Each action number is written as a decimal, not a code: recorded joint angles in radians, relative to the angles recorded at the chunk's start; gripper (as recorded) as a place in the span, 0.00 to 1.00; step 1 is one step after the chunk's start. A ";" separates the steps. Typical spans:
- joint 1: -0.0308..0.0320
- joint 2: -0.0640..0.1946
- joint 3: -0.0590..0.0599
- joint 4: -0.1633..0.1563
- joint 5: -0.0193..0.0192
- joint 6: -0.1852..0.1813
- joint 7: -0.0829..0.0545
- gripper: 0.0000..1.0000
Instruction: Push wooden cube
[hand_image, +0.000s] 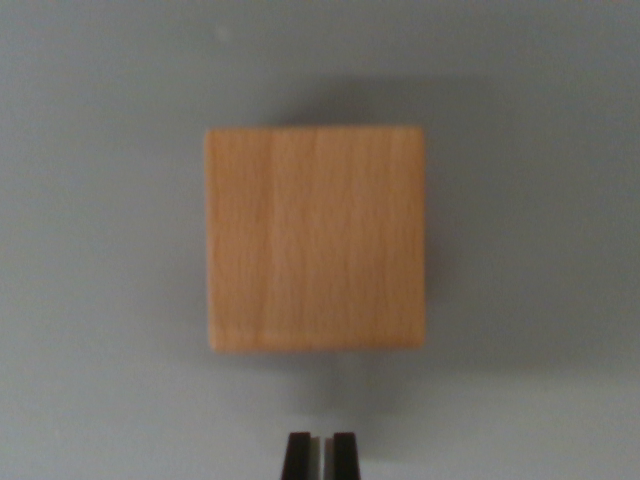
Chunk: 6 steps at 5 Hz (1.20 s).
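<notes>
The claw (320, 455) was pressed almost together, near the wooden cube (316, 238), ready to push it.

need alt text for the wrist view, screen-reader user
A blurry wooden cube sits on a plain grey surface, filling the middle of the wrist view and seen from directly above. Two dark fingers of the gripper poke up from the bottom edge, nearly together, short of the cube's near side with grey surface between them.
</notes>
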 joint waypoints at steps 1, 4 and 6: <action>0.0004 0.030 0.000 0.041 0.0012 0.012 0.000 1.00; 0.0009 0.063 0.001 0.088 0.0025 0.025 -0.001 1.00; 0.0013 0.098 0.001 0.136 0.0038 0.038 -0.002 1.00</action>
